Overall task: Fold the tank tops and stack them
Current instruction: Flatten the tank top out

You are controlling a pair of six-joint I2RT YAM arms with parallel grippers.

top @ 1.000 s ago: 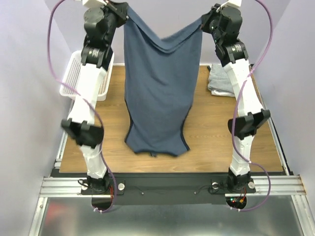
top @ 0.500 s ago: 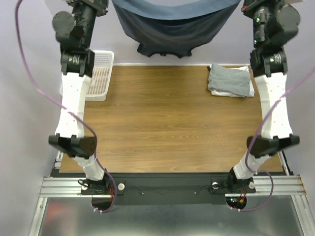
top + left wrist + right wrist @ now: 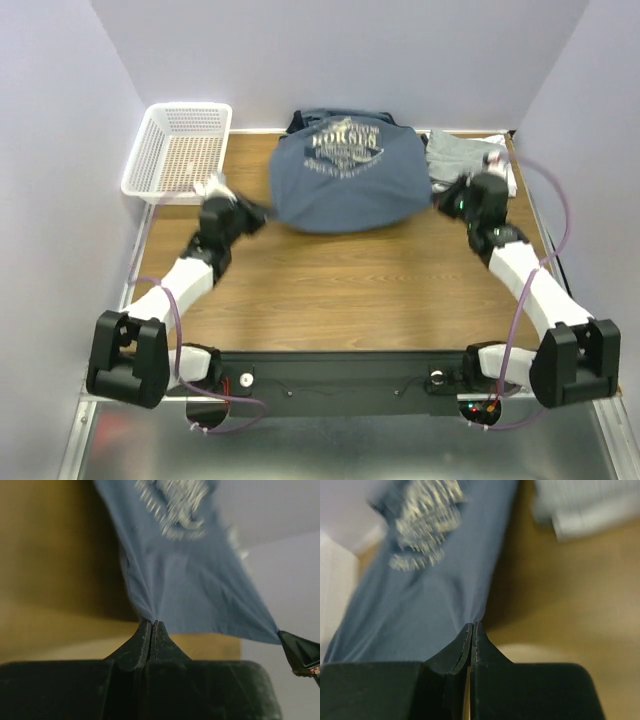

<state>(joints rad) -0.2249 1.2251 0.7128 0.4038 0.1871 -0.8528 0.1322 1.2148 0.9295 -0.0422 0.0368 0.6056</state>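
The navy tank top (image 3: 345, 180) with the pale HORSES print facing up is spread in the air over the far middle of the table, stretched between both grippers. My left gripper (image 3: 262, 213) is shut on its left hem corner (image 3: 145, 611). My right gripper (image 3: 440, 203) is shut on its right hem corner (image 3: 477, 615). The shirt's far end reaches the back edge of the table. Folded light grey and white tank tops (image 3: 462, 160) lie at the back right, also blurred in the right wrist view (image 3: 585, 505).
A white mesh basket (image 3: 180, 150) stands at the back left corner. The wooden table (image 3: 350, 290) stretches toward the arm bases. Both arms are stretched low and forward over the table.
Both arms have swung down from high above to low over the table, flipping the navy tank top forward so it now spreads print-up near the table's back.
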